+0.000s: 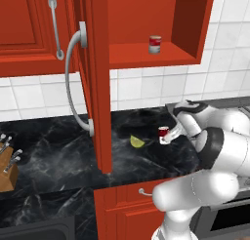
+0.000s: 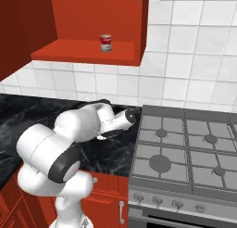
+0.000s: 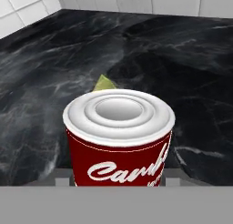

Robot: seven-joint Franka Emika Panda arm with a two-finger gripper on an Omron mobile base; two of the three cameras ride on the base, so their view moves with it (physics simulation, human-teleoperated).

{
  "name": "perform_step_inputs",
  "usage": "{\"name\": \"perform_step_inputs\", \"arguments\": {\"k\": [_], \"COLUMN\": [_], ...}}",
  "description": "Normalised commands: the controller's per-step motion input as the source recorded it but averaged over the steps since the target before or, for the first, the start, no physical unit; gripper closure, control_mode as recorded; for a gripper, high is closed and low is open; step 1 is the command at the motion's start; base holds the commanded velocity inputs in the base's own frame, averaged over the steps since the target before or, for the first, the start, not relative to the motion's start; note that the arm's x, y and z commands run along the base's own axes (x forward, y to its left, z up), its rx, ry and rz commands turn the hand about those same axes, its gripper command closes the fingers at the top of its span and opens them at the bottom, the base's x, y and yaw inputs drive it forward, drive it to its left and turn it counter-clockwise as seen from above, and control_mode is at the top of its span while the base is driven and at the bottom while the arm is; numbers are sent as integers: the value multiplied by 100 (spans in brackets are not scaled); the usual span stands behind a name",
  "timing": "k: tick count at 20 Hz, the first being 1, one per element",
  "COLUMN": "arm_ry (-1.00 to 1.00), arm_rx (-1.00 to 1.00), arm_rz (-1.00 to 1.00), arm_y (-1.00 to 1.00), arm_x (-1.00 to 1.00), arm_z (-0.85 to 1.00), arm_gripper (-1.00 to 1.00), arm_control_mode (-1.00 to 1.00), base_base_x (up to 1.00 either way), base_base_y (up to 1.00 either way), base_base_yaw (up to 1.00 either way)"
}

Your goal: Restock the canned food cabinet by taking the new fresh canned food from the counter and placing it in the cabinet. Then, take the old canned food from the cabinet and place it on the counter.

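The old canned food [image 3: 119, 136], dark red with a white top, stands upright between my fingers and fills the hand view. From the left base view the same can [image 1: 163, 132] sits at my gripper [image 1: 166, 135], low over the black marble counter [image 1: 58, 146]; whether it touches the counter I cannot tell. My gripper is shut on it. The new fresh canned food [image 1: 155, 44], bright red with silvery rims, stands upright on the open red cabinet's shelf [image 1: 136, 56], also seen from the right [image 2: 106, 42].
The cabinet door [image 1: 97, 88] with its curved grey handle [image 1: 73, 83] hangs open over the counter, left of my arm. A yellow-green wedge [image 1: 137, 142] lies just beside the can. A knife block [image 1: 7, 166] stands far left; the grey stove [image 2: 185, 148] is to the right.
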Motion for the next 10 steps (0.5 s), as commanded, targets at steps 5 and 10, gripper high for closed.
{"name": "perform_step_inputs", "arguments": {"k": [5, 10], "arm_ry": [-7, -8], "arm_rx": [-4, 0], "arm_rz": [2, 0], "arm_y": [-4, 0], "arm_x": [0, 0], "arm_z": [-39, -2], "arm_gripper": [-100, -100], "arm_control_mode": [-100, -100], "base_base_x": [0, 0], "base_base_y": [0, 0], "base_base_yaw": [0, 0]}}
